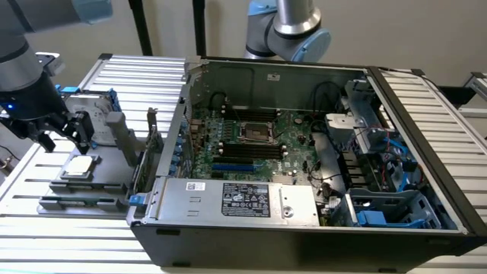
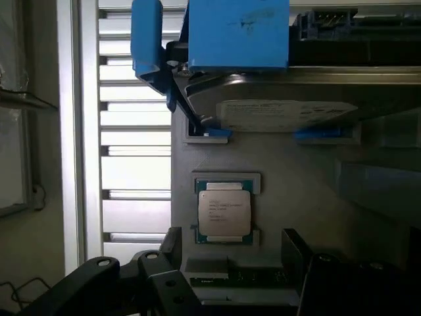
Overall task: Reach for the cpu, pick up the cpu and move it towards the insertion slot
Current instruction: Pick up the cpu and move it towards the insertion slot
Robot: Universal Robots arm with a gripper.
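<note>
Currently gripper (image 1: 67, 144) hovers just above the cpu (image 1: 80, 166), jaws spread wide, gripping nothing. Cpu lies flat in its recess on grey fixture (image 1: 85, 186), near hard drive (image 2: 283, 113). Insertion slot (image 1: 257, 132) sits inside computer case (image 1: 304, 231), well apart.

1. In the exterior view's upper left, your arm (image 1: 23, 34) runs out of frame.
2. The print on the cpu (image 2: 224, 215) is too small to read.
3. The frame edge cuts off the tool (image 2: 231, 245).
4. The hard drive (image 2: 283, 108) label is blurred.
</note>
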